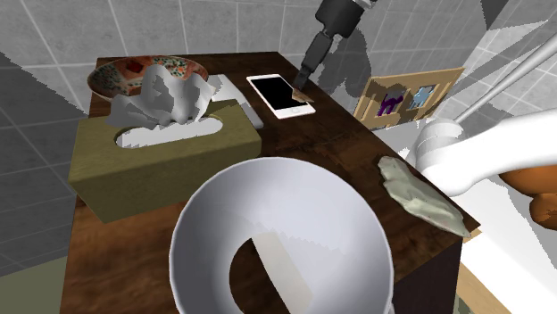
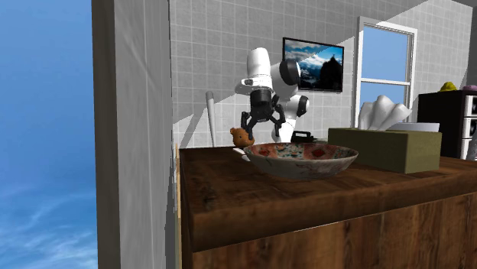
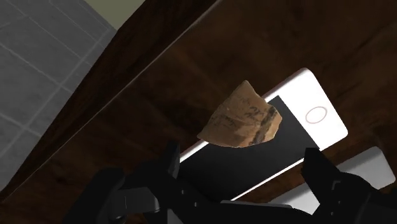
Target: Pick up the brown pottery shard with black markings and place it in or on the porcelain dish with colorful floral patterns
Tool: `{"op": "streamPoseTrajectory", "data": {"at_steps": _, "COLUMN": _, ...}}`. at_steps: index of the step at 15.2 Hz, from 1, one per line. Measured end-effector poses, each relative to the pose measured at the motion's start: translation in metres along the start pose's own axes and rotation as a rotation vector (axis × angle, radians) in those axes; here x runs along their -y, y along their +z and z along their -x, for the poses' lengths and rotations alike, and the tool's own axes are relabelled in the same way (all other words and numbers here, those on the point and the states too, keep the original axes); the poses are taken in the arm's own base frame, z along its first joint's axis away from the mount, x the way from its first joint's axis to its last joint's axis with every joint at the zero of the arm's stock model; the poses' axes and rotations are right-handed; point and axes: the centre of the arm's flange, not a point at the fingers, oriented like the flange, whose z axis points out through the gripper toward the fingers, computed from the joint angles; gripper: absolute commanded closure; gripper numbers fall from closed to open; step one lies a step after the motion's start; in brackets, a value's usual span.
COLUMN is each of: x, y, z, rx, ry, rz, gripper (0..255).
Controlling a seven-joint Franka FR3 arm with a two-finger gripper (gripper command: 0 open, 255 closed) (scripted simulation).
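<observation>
White phone (image 1: 280,95) on dark wooden table (image 1: 339,152), olive tissue box (image 1: 161,165), large white bowl (image 1: 295,205), teddy bear (image 2: 242,137)

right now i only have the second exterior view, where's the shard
Observer: In the wrist view the shard lies on a white phone.
Operator: is the gripper on it yet
Observer: No. The gripper is open, with one finger on each side of the shard and neither touching it.
Operator: which way to the dish from there
Observer: The dish sits to the shoulder view's left of the phone, behind the tissue box.
</observation>
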Motion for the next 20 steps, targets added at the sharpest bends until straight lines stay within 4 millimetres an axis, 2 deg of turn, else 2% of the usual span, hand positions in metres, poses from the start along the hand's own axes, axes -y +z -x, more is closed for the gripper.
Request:
{"op": "streamPoseTrajectory", "data": {"at_steps": 5, "x": 0.004, "y": 0.022, "z": 0.000, "rx": -0.002, "ry": -0.009, "rz": 0.022, "gripper": 0}}
{"op": "streamPoseTrajectory", "data": {"at_steps": 11, "x": 0.003, "y": 0.028, "z": 0.000, "rx": -0.003, "ry": -0.009, "rz": 0.022, "gripper": 0}}
{"op": "streamPoseTrajectory", "data": {"at_steps": 12, "x": 0.003, "y": 0.028, "z": 0.000, "rx": -0.003, "ry": -0.009, "rz": 0.022, "gripper": 255}}
{"op": "streamPoseTrajectory", "data": {"at_steps": 20, "x": 0.003, "y": 0.027, "z": -0.001, "rx": -0.004, "ry": -0.009, "rz": 0.023, "gripper": 255}}
